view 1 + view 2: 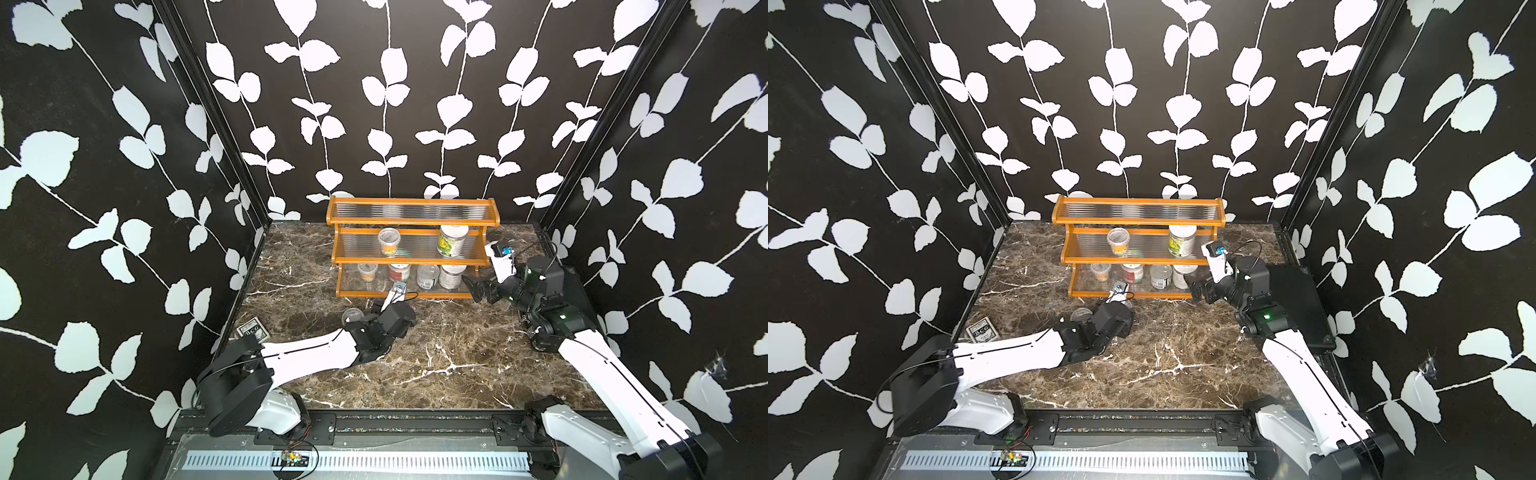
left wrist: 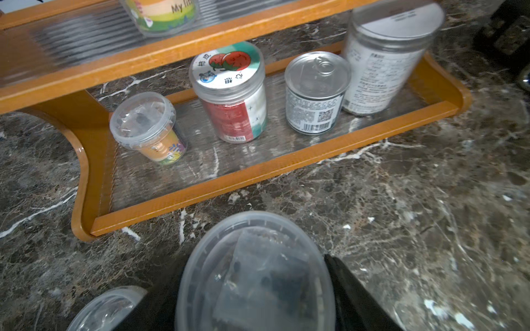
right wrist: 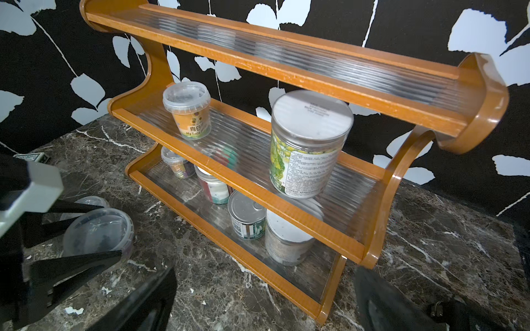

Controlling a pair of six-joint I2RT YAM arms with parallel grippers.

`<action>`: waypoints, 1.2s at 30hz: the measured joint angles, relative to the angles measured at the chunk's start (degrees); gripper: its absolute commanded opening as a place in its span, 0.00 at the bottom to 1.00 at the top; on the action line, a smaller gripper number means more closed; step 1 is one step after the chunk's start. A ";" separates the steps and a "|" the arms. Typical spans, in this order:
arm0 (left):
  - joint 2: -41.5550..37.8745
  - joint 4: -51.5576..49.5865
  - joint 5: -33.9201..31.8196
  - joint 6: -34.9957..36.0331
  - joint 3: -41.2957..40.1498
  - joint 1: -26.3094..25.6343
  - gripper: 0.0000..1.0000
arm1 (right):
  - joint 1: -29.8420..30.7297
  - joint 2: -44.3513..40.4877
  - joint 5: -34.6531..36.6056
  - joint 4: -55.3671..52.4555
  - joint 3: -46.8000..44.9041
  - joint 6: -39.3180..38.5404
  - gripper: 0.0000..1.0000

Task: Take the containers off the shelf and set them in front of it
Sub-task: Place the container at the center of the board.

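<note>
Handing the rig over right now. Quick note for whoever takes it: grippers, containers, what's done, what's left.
Left gripper: shut on the held clear cup, low in front of the shelf. I cannot tell if the cup touches the table.
Right gripper: open, empty, by the shelf's right end.
Done: the loose clear cup stands on the table beside the left gripper.
Left: release the held cup, then clear six more. Middle tier: orange-label cup, yellow-green jar. Bottom tier: small cup, red jar, tin can, grey jar.

Black leaf-print walls (image 1: 374,104) surround brown marble tabletop (image 1: 457,345).
</note>
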 measured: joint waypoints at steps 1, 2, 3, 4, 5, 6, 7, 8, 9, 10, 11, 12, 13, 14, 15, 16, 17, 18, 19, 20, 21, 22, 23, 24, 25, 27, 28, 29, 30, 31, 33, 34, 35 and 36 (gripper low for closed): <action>0.57 0.94 -0.55 -0.33 -0.39 0.00 0.63 | 0.00 -0.07 0.09 0.00 0.00 0.00 1.00; 0.98 1.92 -0.92 -0.72 -0.96 0.09 0.63 | 0.00 -0.13 0.20 0.00 0.00 0.00 1.00; 1.27 2.58 -1.16 -1.20 -1.57 0.37 0.63 | 0.00 -0.22 0.22 0.00 -0.02 0.00 1.00; 1.46 3.08 -1.36 -1.55 -2.14 0.57 0.63 | 0.00 -0.31 0.26 0.02 -0.02 0.00 1.00; 1.77 3.82 -1.51 -1.79 -2.73 0.74 0.63 | 0.00 -0.37 0.28 0.07 -0.02 0.00 1.00; 2.25 4.50 -1.68 -1.88 -3.21 1.01 0.63 | 0.00 -0.42 0.31 0.15 -0.02 0.04 1.00; 2.75 5.01 -1.73 -1.97 -3.48 1.27 0.63 | 0.00 -0.42 0.37 0.33 -0.02 0.20 1.00; 3.41 5.66 -1.73 -1.99 -3.72 1.60 0.63 | 0.00 -0.42 0.39 0.39 -0.02 0.24 1.00; 4.00 6.47 -1.68 -2.23 -4.02 1.95 0.63 | 0.00 -0.42 0.39 0.42 -0.02 0.42 1.00; 4.46 7.13 -1.62 -2.38 -4.26 2.29 0.63 | 0.00 -0.42 0.39 0.42 -0.02 0.50 1.00; 4.79 7.91 -1.49 -2.60 -4.66 2.58 0.64 | 0.00 -0.42 0.39 0.42 -0.02 0.63 1.00; 5.11 8.59 -1.33 -2.84 -5.14 2.82 0.63 | 0.00 -0.42 0.39 0.42 -0.04 0.70 1.00; 5.31 9.38 -1.14 -3.08 -5.66 3.13 0.63 | 0.00 -0.42 0.39 0.42 -0.04 0.81 1.00; 5.55 10.16 -0.90 -3.30 -6.25 3.43 0.63 | 0.00 -0.42 0.39 0.42 -0.04 0.81 1.00; 5.88 11.04 -0.66 -3.48 -6.80 3.69 0.63 | 0.00 -0.42 0.42 0.42 -0.04 0.83 1.00; 6.32 11.80 -0.31 -3.50 -7.17 4.02 0.64 | 0.00 -0.42 0.42 0.42 -0.04 0.83 1.00; 7.02 12.72 0.17 -3.58 -7.45 4.42 0.64 | 0.00 -0.42 0.42 0.44 -0.04 0.83 1.00; 7.54 13.35 0.55 -3.61 -7.54 4.79 0.64 | 0.00 -0.42 0.42 0.44 -0.04 0.83 1.00; 8.04 14.67 0.79 -3.65 -7.61 5.03 0.64 | 0.00 -0.42 0.42 0.46 -0.04 0.85 1.00; 8.24 15.41 1.31 -3.69 -7.61 5.33 0.64 | 0.00 -0.39 0.39 0.55 -0.04 0.85 1.00; 8.46 16.15 1.86 -3.74 -7.61 5.49 0.64 | 0.00 -0.39 0.39 0.74 -0.04 0.87 1.00; 8.63 16.65 2.21 -3.78 -7.61 5.62 0.64 | 0.00 -0.39 0.39 0.87 -0.04 0.90 1.00; 8.74 17.00 2.51 -3.89 -7.61 5.79 0.64 | 0.00 -0.39 0.39 1.01 -0.04 0.90 1.00; 8.76 17.29 2.89 -3.98 -7.61 5.90 0.64 | 0.00 -0.39 0.39 1.14 -0.04 0.90 1.00; 8.79 17.46 3.30 -4.20 -7.61 5.92 0.64 | 0.00 -0.37 0.39 1.27 -0.04 0.90 1.00; 8.79 17.77 3.78 -4.52 -7.69 5.92 0.64 | 0.00 -0.37 0.39 1.36 -0.04 0.90 1.00; 8.79 18.01 4.04 -4.74 -7.78 5.92 0.64 | 0.00 -0.37 0.39 1.38 -0.07 0.90 1.00; 8.79 18.29 4.35 -5.01 -7.89 5.92 0.63 | 0.00 -0.35 0.39 1.40 -0.07 0.90 1.00; 8.79 18.56 4.52 -5.22 -8.02 5.92 0.63 | 0.00 -0.33 0.39 1.53 -0.11 0.90 1.00; 8.79 18.84 4.61 -5.44 -8.17 5.92 0.63 | 0.00 -0.31 0.39 1.62 -0.15 0.90 1.00; 8.79 19.08 4.83 -5.73 -8.26 5.92 0.63 | 0.00 -0.28 0.39 1.68 -0.22 0.90 1.00; 8.74 19.08 5.07 -5.86 -8.26 5.92 0.63 | 0.00 -0.28 0.39 1.75 -0.28 0.90 1.00; 8.68 19.12 5.44 -5.90 -8.33 5.92 0.64 | 0.00 -0.28 0.39 1.84 -0.42 0.90 1.00; 8.61 19.32 5.75 -5.92 -8.44 5.92 0.63 | 0.00 -0.28 0.39 1.88 -0.55 0.90 1.00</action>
